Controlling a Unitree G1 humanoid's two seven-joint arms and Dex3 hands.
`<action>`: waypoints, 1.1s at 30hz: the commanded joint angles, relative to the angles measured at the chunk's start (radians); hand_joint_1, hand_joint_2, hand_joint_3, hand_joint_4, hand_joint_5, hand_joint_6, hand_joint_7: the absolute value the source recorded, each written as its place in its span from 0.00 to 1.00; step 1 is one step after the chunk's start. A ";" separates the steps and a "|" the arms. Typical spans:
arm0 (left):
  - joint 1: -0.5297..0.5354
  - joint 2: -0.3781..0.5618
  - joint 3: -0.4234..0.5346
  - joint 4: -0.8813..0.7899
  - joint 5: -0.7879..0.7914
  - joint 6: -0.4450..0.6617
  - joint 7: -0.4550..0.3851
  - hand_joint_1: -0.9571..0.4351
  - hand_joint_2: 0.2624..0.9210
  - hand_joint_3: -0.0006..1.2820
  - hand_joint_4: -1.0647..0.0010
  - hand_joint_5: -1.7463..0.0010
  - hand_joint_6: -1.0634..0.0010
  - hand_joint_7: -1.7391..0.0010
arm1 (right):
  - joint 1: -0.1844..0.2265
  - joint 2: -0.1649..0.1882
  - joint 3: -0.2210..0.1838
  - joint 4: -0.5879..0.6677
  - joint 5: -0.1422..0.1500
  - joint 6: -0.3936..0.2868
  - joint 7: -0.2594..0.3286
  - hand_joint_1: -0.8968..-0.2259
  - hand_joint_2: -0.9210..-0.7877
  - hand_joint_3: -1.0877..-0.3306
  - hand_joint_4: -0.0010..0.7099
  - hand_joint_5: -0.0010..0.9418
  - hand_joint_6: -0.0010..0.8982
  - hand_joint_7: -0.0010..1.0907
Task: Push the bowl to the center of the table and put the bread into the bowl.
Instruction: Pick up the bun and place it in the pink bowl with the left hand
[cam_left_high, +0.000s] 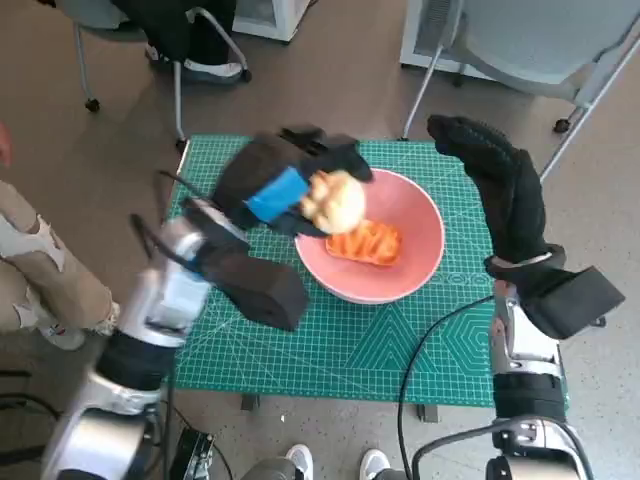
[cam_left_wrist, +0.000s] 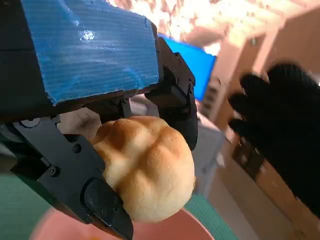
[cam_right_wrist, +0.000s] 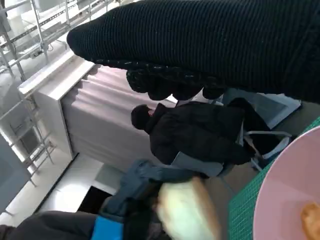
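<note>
A pink bowl sits on the green cutting mat, right of the mat's middle, with an orange item inside it. My left hand grips a round golden bread bun over the bowl's left rim. The left wrist view shows the bun held between the black fingers, above the bowl's rim. My right hand hovers off the bowl's right side, fingers extended, holding nothing. In the right wrist view the bowl and the blurred bun appear.
Chairs stand beyond the table at the far left and far right. A person's leg is at the table's left. A person in black sits on a chair in the right wrist view. Cables hang at the table's front edge.
</note>
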 joint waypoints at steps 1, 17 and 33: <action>-0.045 -0.022 -0.014 0.041 0.014 -0.004 0.000 0.69 1.00 0.01 0.32 0.35 0.33 0.39 | 0.028 -0.008 -0.005 0.000 -0.005 0.010 -0.003 0.29 0.00 0.30 0.19 0.00 0.00 0.37; -0.097 -0.060 -0.059 0.167 0.070 0.006 0.009 0.69 0.99 0.01 0.26 0.38 0.35 0.37 | 0.049 -0.012 -0.012 -0.021 -0.015 0.020 -0.031 0.28 0.00 0.31 0.21 0.01 0.01 0.39; -0.113 -0.070 -0.026 0.249 -0.093 0.035 -0.211 0.62 0.78 0.01 0.95 0.96 0.82 0.95 | 0.056 -0.010 -0.011 -0.034 -0.039 0.011 -0.063 0.30 0.00 0.31 0.21 0.01 0.00 0.40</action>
